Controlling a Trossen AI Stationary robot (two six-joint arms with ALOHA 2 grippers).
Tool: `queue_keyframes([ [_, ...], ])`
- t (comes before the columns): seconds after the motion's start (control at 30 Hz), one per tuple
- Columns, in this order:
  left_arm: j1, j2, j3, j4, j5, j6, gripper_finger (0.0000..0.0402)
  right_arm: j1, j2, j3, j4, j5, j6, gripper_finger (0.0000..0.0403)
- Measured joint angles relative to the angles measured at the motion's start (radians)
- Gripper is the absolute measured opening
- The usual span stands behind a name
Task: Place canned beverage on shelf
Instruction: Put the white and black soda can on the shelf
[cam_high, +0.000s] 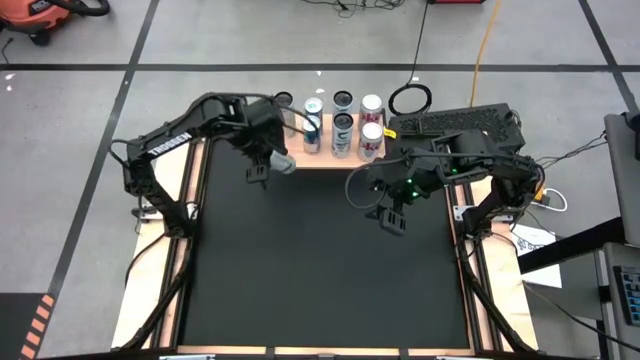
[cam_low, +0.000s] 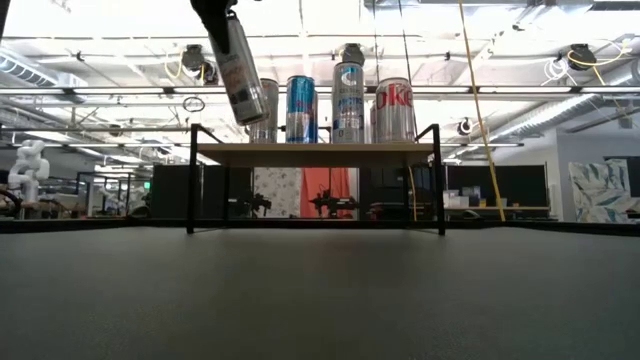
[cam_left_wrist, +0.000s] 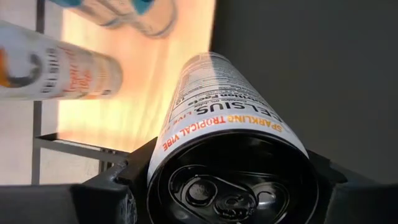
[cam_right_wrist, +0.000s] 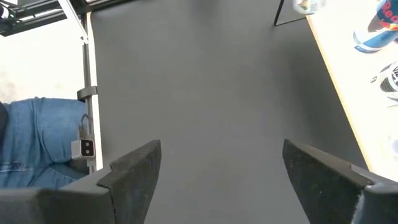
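- The Celsius can (cam_left_wrist: 227, 124) hung tilted in the air just before the shelf's (cam_low: 315, 153) left end, clear of the cans (cam_low: 345, 103) already standing there.
- The left gripper (cam_high: 262, 160) clenched it near the top, likely leaving its base free for setting down.
- The right gripper (cam_right_wrist: 217, 180) waited with jaws spread and empty over the mat (cam_high: 320, 260).

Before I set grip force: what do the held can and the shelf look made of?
The Celsius can in the left pincer looks like thin aluminium with a glossy printed wall and a bare pull-tab lid. The shelf looks like a matte light-wood board on thin black legs, probably metal.
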Motion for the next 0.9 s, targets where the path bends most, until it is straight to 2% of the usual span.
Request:
queue_keyframes([
  [0.4,0.088,0.003,0.021,0.0,-0.008,0.026,0.0253,0.0,0.0,0.0,0.0,0.0,-0.014,0.0318],
  [0.67,0.179,0.054,0.021,0.0,-0.009,0.026,0.0253,0.0,0.0,0.0,0.001,0.001,-0.034,0.0318],
  [0.9,0.202,0.083,0.022,0.003,0.013,0.044,0.0253,0.0,0.0,0.0,0.001,0.002,-0.064,0.0318],
])
